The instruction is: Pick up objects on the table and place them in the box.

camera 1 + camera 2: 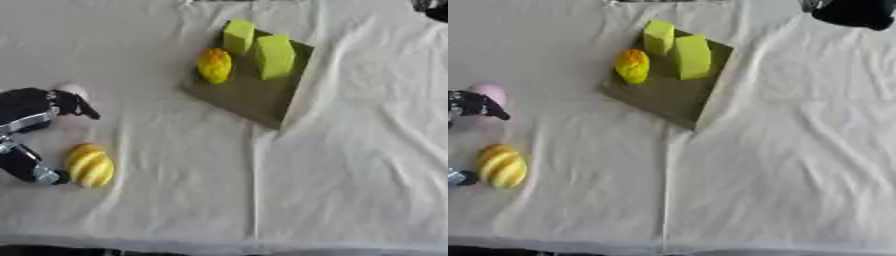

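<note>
An olive flat box (pixel 254 95) lies at the upper middle of the table. In it are two light green blocks (pixel 275 56) and a yellow-orange oval thing (pixel 214 65). A yellow striped oval thing (pixel 89 166) lies on the cloth at the lower left. A pale pink round thing (pixel 72 90) sits further up on the left. My left hand (pixel 31 112) comes in from the left edge, open. One finger (pixel 85 108) reaches just below the pink thing and another (pixel 37 172) lies beside the yellow striped thing. A dark shape in the top right corner looks like my right hand (pixel 855 12).
A creased white cloth (pixel 350 165) covers the whole table, with a fold running down from the box's near corner. The table's front edge (pixel 219 245) runs along the bottom of the view.
</note>
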Controlling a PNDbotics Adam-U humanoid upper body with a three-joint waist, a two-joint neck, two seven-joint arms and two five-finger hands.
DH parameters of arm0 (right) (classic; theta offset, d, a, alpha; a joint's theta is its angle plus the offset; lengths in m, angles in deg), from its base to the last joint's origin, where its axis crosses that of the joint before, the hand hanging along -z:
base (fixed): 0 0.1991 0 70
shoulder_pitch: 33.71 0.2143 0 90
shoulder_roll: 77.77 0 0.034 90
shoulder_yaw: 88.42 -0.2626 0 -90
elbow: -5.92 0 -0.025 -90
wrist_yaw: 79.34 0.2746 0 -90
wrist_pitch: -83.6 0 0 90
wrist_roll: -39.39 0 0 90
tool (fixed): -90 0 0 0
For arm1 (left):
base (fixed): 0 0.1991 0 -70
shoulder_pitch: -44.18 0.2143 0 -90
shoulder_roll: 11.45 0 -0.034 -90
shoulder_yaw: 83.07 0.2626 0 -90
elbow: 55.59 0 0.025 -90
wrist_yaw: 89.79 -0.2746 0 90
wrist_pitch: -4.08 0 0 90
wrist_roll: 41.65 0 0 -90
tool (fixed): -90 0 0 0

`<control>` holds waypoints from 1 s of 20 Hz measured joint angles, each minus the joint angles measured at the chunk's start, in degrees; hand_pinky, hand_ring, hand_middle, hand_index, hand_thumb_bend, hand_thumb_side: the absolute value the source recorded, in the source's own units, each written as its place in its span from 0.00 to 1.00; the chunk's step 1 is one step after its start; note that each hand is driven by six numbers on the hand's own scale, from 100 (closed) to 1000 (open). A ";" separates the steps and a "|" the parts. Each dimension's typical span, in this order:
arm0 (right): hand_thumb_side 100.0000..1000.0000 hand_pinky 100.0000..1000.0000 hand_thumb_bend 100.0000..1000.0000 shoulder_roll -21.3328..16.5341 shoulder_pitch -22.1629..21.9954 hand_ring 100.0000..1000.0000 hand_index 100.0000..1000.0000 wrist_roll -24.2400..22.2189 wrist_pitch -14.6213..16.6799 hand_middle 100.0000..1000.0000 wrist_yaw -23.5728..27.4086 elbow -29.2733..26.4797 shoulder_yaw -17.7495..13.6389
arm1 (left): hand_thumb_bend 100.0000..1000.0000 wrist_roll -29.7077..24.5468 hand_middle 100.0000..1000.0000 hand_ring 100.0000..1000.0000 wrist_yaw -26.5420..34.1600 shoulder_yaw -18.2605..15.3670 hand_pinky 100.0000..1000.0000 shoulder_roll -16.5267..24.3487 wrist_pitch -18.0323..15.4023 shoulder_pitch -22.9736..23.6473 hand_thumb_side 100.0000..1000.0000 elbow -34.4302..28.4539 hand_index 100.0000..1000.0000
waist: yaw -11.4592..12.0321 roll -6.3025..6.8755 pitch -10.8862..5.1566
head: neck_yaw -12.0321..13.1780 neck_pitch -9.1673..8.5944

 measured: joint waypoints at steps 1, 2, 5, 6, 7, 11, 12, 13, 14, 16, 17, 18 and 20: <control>0.03 0.93 0.00 0.16 0.00 0.97 0.86 0.00 0.00 0.81 0.00 0.02 -0.02 | 0.60 0.28 0.73 0.76 -0.26 0.23 0.77 -0.53 -0.26 -0.35 0.00 0.79 0.83 | 0.00 0.00 0.00 | 0.01 0.00; 0.03 0.94 0.00 0.24 0.00 0.97 0.86 0.00 0.00 0.80 0.00 0.05 -0.04 | 0.58 0.53 0.73 0.76 -0.44 0.40 0.77 -1.03 -0.48 -0.66 0.00 1.56 0.83 | -0.02 0.00 0.00 | 0.02 0.00; 0.04 0.94 0.00 0.69 0.00 0.97 0.86 -0.03 -0.03 0.80 -0.01 0.36 -0.18 | 0.54 1.16 0.71 0.74 -0.85 0.94 0.76 -2.43 -0.95 -1.59 0.00 3.72 0.78 | -0.09 0.00 0.00 | 0.05 0.00; 0.04 0.94 0.00 0.75 0.00 0.97 0.86 -0.03 -0.03 0.80 -0.01 0.40 -0.19 | 0.53 1.26 0.70 0.74 -0.90 1.10 0.75 -2.79 -1.08 -1.81 0.00 4.31 0.75 | -0.15 0.00 0.00 | 0.06 0.00; 0.04 0.94 0.00 0.84 0.00 0.97 0.86 -0.03 -0.04 0.80 -0.01 0.45 -0.19 | 0.52 1.24 0.68 0.73 -0.92 1.23 0.75 -3.05 -1.18 -1.91 0.00 4.79 0.72 | -0.23 0.00 0.00 | 0.06 0.00; 0.06 0.94 0.00 1.11 -0.03 0.97 0.86 -0.03 -0.09 0.80 -0.02 0.76 -0.22 | 0.39 0.73 0.60 0.67 -0.99 1.41 0.71 -3.19 -1.62 -1.86 0.00 5.47 0.60 | -0.32 0.00 0.00 | 0.07 0.00; 0.06 0.94 0.00 1.12 -0.03 0.97 0.86 -0.03 -0.11 0.80 -0.02 0.79 -0.22 | 0.35 0.68 0.59 0.66 -1.14 1.41 0.70 -3.19 -1.66 -1.78 0.00 5.43 0.58 | -0.33 0.00 0.00 | 0.07 0.00; 0.07 0.94 0.00 1.13 -0.03 0.97 0.86 -0.03 -0.12 0.80 -0.02 0.91 -0.23 | 0.30 0.68 0.58 0.65 -1.40 1.41 0.69 -3.18 -1.66 -1.70 0.00 5.25 0.56 | -0.34 0.00 0.00 | 0.07 0.00; 0.08 0.94 0.00 1.16 -0.04 0.97 0.86 -0.03 -0.13 0.80 -0.02 1.06 -0.24 | 0.27 0.69 0.56 0.64 -1.64 1.40 0.68 -3.18 -1.65 -1.60 0.00 5.01 0.54 | -0.35 0.00 0.00 | 0.07 0.00; 0.09 0.94 0.00 1.36 -0.05 0.97 0.86 -0.02 -0.19 0.80 -0.02 1.18 -0.33 | 0.22 0.73 0.53 0.61 -2.15 1.40 0.66 -3.16 -1.61 -1.26 0.00 4.43 0.49 | -0.37 0.06 0.00 | 0.10 0.00; 0.10 0.94 0.00 1.54 -0.05 0.97 0.86 0.01 -0.26 0.80 -0.02 1.28 -0.41 | 0.21 0.75 0.52 0.60 -2.38 1.40 0.65 -3.15 -1.54 -1.21 0.00 4.22 0.47 | -0.38 0.12 0.00 | 0.13 0.00; 0.10 0.94 0.00 1.65 -0.08 0.97 0.86 0.07 -0.35 0.80 -0.01 1.40 -0.51 | 0.21 0.73 0.52 0.60 -2.49 1.40 0.64 -3.15 -1.45 -1.20 0.00 4.09 0.46 | -0.38 0.14 0.00 | 0.17 0.00; 0.10 0.94 0.00 1.67 -0.29 0.97 0.86 0.11 -0.42 0.80 -0.01 1.47 -0.54 | 0.21 0.66 0.51 0.59 -2.63 1.40 0.64 -3.15 -1.20 -1.15 0.00 3.76 0.45 | -0.43 0.15 0.00 | 0.22 0.00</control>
